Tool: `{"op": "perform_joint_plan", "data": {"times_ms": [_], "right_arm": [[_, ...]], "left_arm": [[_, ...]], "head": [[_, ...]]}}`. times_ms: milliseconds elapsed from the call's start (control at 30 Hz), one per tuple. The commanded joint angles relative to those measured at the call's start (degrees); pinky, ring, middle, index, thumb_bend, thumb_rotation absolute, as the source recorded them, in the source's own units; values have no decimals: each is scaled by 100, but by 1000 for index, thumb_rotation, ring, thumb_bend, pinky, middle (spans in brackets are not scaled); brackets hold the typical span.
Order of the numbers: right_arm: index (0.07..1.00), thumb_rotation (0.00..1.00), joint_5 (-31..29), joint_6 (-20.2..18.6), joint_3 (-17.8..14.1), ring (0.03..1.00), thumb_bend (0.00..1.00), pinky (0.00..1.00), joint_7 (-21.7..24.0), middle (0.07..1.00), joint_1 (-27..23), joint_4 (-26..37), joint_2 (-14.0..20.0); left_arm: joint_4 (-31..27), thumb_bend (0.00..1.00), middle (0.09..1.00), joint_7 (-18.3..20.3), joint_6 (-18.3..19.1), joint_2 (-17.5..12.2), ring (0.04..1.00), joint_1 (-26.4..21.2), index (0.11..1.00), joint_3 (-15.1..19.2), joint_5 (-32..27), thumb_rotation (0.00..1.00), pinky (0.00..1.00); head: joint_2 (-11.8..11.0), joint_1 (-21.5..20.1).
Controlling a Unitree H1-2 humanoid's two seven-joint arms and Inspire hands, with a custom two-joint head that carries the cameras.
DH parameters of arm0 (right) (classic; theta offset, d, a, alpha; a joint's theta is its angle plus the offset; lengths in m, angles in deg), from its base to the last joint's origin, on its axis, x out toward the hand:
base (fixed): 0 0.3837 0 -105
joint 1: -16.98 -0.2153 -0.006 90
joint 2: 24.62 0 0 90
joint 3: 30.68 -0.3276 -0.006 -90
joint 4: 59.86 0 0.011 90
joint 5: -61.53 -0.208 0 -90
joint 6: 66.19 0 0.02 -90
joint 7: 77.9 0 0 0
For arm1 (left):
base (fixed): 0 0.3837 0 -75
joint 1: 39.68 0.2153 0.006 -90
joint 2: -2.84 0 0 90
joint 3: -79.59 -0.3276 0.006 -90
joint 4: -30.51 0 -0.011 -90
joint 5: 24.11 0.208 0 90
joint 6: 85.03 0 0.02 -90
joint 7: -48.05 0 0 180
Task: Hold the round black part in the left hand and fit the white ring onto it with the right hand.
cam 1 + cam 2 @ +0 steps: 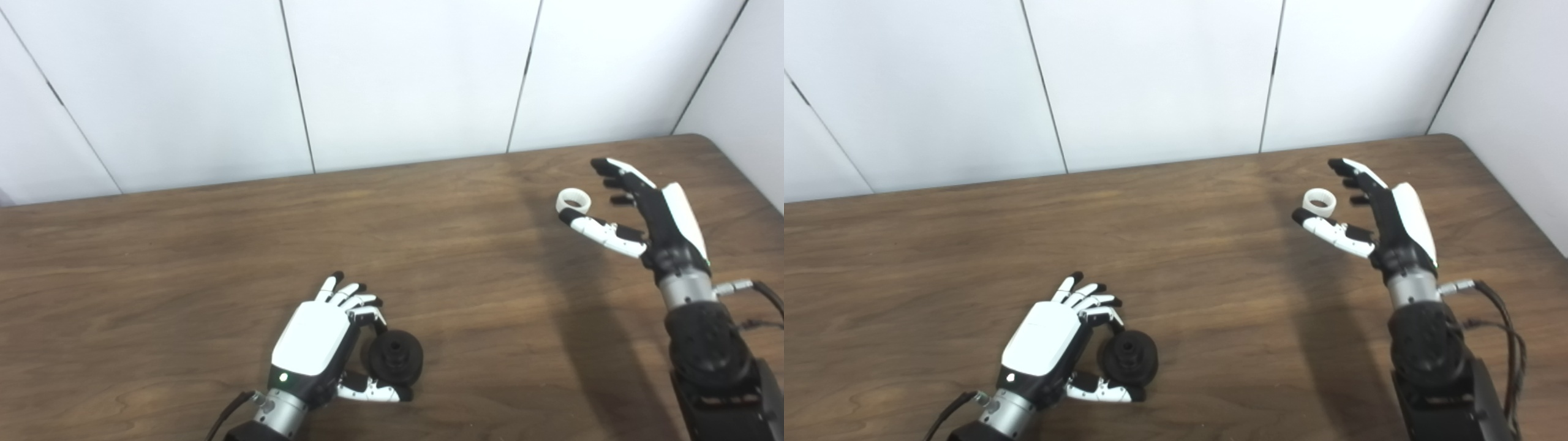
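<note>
Left robot hand [324, 343] grasping black part [395, 357]; right robot hand [637, 211] released, white ring [574, 200] beside thumb

The worktop [184, 257] is showing a brown wood-grain surface, smooth and lightly sheened, with darker streaks running across the frame. Behind it, along the top of the frame, the wall panels [404, 79] are looking like smooth, matt white board with thin dark seams. The left hand [324, 343], low and left of centre, is wearing a glossy white plastic shell over matt black parts, with a brushed metal wrist collar. The right hand [643, 214], at the right, is showing the same white and black plastic and metal. The round black part [395, 356] is looking matt, like dull plastic. The white ring [573, 200] is appearing smooth and matt.
</note>
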Motion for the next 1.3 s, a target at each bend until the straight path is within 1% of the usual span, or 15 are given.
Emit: {"op": "perform_joint_plan", "data": {"times_ms": [0, 100, 133, 167, 233, 367, 433, 567, 733, 967, 1267], "right_arm": [[812, 421, 155, 125, -15, 920, 690, 895, -50, 893, -248, -35, 177], [790, 351, 453, 152, 114, 970, 719, 938, -66, 921, -495, -364, 314], [783, 342, 531, 146, 161, 979, 728, 938, -53, 926, -582, -476, 361], [776, 331, 585, 134, 204, 989, 739, 941, -34, 933, -655, -574, 405], [765, 326, 657, 108, 291, 997, 759, 951, 41, 948, -827, -817, 498], [746, 297, 800, -70, 463, 1000, 811, 983, 223, 987, -1116, -1215, 650], [746, 298, 840, -72, 553, 1000, 821, 993, 292, 993, -1245, -1423, 731], [744, 284, 876, -128, 651, 1000, 841, 1000, 393, 997, -1408, -1640, 808], [739, 271, 965, -252, 727, 1000, 853, 1000, 465, 994, -1569, -1809, 869], [751, 308, 1068, -392, 863, 1000, 856, 1000, 625, 998, -1776, -2113, 987], [743, 295, 1082, -492, 957, 1000, 862, 1000, 737, 999, -2153, -2677, 1080]], "left_arm": [[23, 525, 779, 73, -19, -139, 882, -1, 483, 50, 83, 55, 1000], [10, 524, 778, 94, -19, -145, 882, 3, 484, 66, 61, 55, 1000], [4, 524, 778, 99, -28, -154, 882, 5, 484, 73, 48, 55, 1000], [-1, 524, 778, 103, -34, -161, 882, 6, 484, 77, 44, 55, 1000], [-11, 524, 779, 108, -49, -185, 883, 11, 484, 91, 30, 55, 1000], [2, 525, 773, 52, -126, -241, 871, 19, 484, 132, -37, 54, 1000], [-8, 525, 772, 76, -116, -265, 869, 31, 484, 156, -24, 55, 1000], [-48, 525, 772, 135, -108, -285, 873, 62, 484, 195, -3, 57, 1000], [-6, 525, 773, 92, -179, -281, 870, 89, 484, 221, -2, 56, 1000], [13, 524, 773, 60, -250, -296, 869, 100, 484, 251, -19, 56, 1000], [-21, 524, 773, 113, -243, -311, 867, 107, 484, 265, -6, 56, 1000]], "head": [[11, -26], [8, -107], [0, -195], [0, -195], [-46, -430], [-112, -688], [-132, -773], [-155, -824], [-167, -837], [-206, -841], [-219, -879]]}}
